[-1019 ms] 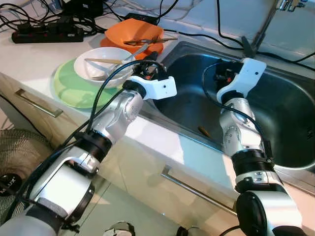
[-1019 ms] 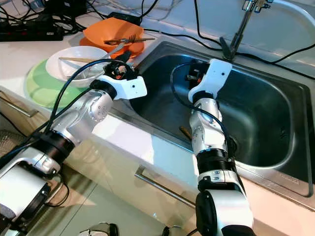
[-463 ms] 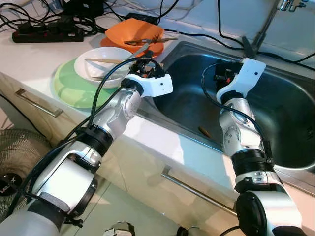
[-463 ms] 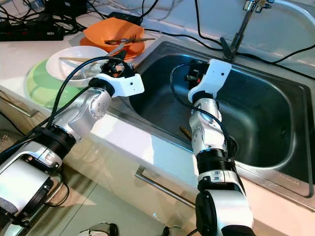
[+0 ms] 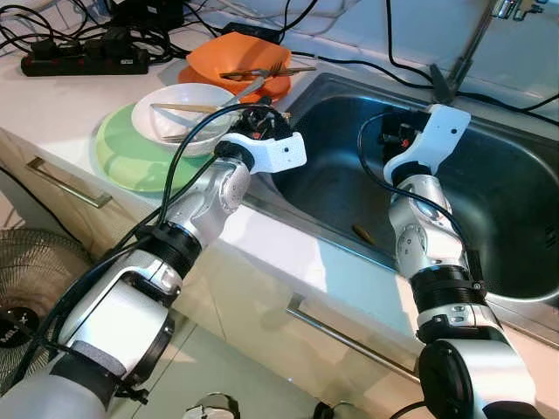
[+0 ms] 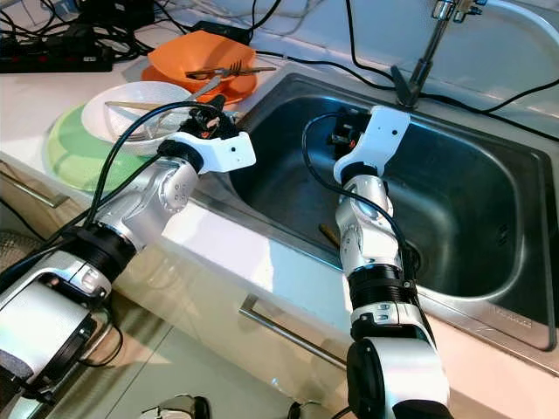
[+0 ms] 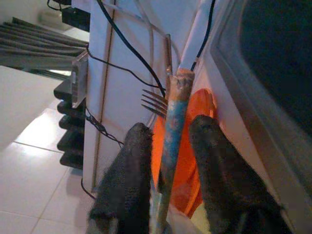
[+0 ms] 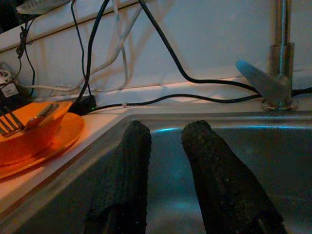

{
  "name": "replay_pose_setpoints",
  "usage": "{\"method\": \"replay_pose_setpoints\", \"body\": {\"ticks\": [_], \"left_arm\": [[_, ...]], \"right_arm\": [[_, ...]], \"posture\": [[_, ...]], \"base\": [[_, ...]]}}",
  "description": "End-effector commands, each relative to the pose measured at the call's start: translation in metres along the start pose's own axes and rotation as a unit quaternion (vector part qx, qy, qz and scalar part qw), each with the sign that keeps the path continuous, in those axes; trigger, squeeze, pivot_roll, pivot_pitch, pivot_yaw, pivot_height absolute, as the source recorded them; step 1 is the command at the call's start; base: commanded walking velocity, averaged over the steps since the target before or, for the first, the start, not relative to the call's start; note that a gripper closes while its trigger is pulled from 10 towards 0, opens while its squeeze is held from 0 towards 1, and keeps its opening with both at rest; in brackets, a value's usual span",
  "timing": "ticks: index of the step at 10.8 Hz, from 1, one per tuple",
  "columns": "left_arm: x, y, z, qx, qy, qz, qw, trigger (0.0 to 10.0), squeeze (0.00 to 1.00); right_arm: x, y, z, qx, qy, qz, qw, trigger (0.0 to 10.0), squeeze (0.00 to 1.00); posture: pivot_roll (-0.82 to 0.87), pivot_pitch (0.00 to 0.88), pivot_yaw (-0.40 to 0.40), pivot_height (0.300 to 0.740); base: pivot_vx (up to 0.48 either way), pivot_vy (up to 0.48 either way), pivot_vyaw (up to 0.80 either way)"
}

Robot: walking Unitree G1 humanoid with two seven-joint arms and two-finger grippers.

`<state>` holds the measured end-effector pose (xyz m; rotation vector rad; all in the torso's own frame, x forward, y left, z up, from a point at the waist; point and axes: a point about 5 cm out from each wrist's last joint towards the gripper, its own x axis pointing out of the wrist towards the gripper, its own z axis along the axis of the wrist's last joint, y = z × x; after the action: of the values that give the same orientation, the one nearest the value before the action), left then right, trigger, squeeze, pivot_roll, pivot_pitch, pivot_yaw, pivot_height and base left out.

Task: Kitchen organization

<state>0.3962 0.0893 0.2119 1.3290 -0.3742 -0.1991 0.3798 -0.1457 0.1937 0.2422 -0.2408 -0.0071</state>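
My left gripper (image 7: 171, 126) is at the sink's left rim, beside the white bowl (image 5: 179, 109) and the orange bowl (image 5: 236, 57). It is open, with its fingers (image 7: 138, 146) on either side of a worn utensil handle (image 7: 174, 112) that reaches toward the orange bowl (image 7: 186, 146). A fork (image 7: 155, 102) lies across that bowl. The white bowl holds a fork and wooden sticks and stands on a green plate (image 5: 122, 153). My right gripper (image 8: 168, 129) is held open above the steel sink (image 5: 515, 192), with nothing between its fingers.
A small brown object (image 5: 362, 234) lies on the sink floor. The tap (image 6: 419, 52) rises behind the sink. Cables and a black power strip (image 5: 83, 61) run along the back of the counter. Drawer handles (image 5: 65, 183) front the cabinet, and a fan (image 5: 31, 271) stands on the floor at left.
My left gripper has moved slightly forward toward the bowls, bringing its fingers alongside the utensil handle. The right arm has not moved.
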Motion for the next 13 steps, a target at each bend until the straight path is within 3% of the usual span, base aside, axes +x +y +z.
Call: {"method": "replay_pose_setpoints", "body": {"ticks": [1,10,11,13], "left_arm": [[0.004,0.009,0.003,-0.001,-0.005,0.016,1.0,0.0,0.0],[0.007,0.026,0.006,0.027,-0.014,0.035,0.999,0.0,0.0],[0.008,0.037,0.009,0.035,-0.023,0.055,0.998,0.0,0.0],[0.007,0.076,0.024,0.052,-0.06,0.132,0.988,0.0,0.0]], "right_arm": [[-0.002,-0.002,0.0,0.005,0.0,-0.005,1.0,10.0,0.0],[-0.002,-0.001,-0.004,0.014,0.006,-0.009,1.0,10.0,0.0],[-0.003,-0.001,-0.005,0.014,0.007,-0.01,1.0,10.0,0.0],[-0.003,0.0,-0.006,0.015,0.009,-0.009,1.0,10.0,0.0]], "posture": [[0.04,0.076,-0.037,0.74],[0.06,0.072,-0.036,0.74],[0.06,0.07,-0.036,0.74],[0.06,0.069,-0.038,0.74]], "base": [[0.0,0.0,0.0],[0.0,0.0,0.0],[0.0,0.0,0.0],[0.0,0.0,0.0]]}}
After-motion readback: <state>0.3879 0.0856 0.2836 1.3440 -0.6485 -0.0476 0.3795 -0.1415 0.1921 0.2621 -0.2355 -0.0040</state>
